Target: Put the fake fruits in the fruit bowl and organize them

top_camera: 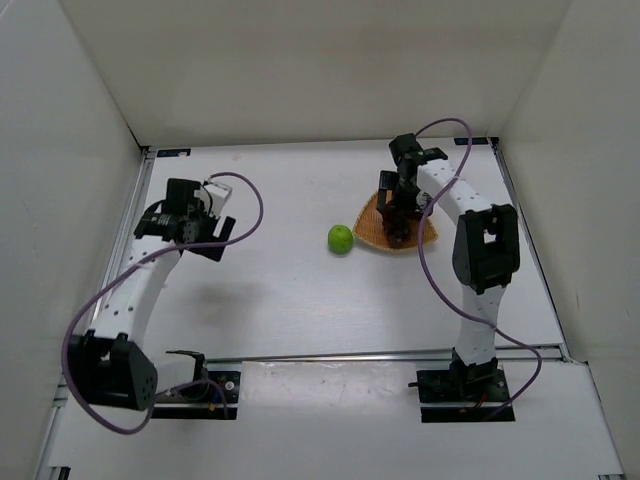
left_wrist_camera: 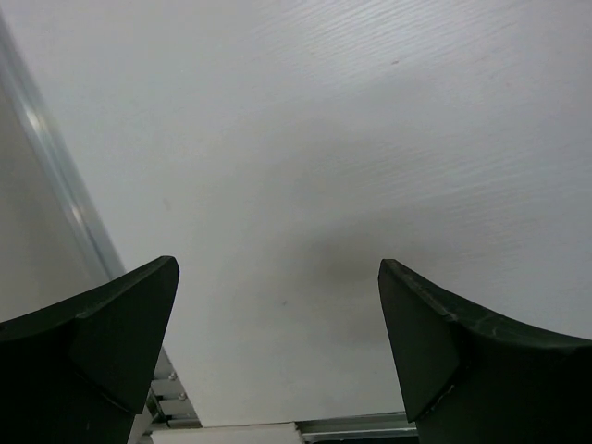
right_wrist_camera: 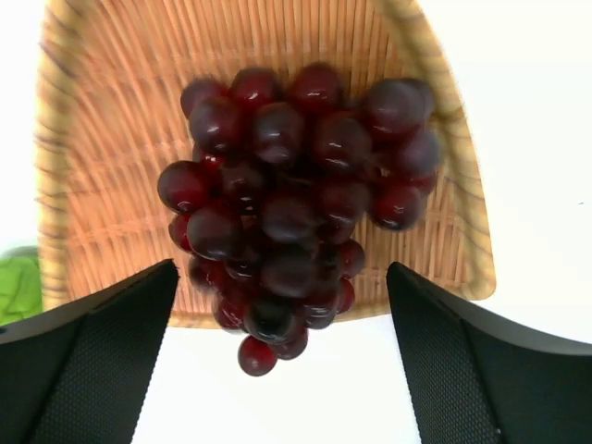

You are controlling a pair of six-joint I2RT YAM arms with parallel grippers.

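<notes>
A white table (top_camera: 300,300) is enclosed by plain white walls on three sides, and an aluminium rail (top_camera: 350,355) is seen running across it just ahead of the arm bases. The fruit bowl (top_camera: 368,226), a shallow orange-tan woven basket, is set on the right half of the table, towards the far wall. The grapes (top_camera: 399,234) are seen lying inside it. In the right wrist view the dark purple-red bunch (right_wrist_camera: 287,213) is spread over the woven floor of the bowl (right_wrist_camera: 102,120), and its lowest few grapes are seen hanging past the near rim over the white surface.

The right gripper (top_camera: 398,214) is held directly above the bowl. Its jaws are spread wide in the wrist view (right_wrist_camera: 280,268), with one dark finger on either side of the bunch and a clear gap left between each finger and the grapes, so nothing is pinched.

The lime (top_camera: 340,238) is found on the bare table just beside the left edge of the bowl, outside it. A sliver of its green (right_wrist_camera: 17,282) is caught at the left border of the right wrist view.

The left gripper (top_camera: 216,236) is held well apart from the fruit, over the left side of the table. Its jaws (left_wrist_camera: 277,305) are likewise spread, and only white tabletop is seen between them. A purple cable (top_camera: 252,215) is looped along each arm.
</notes>
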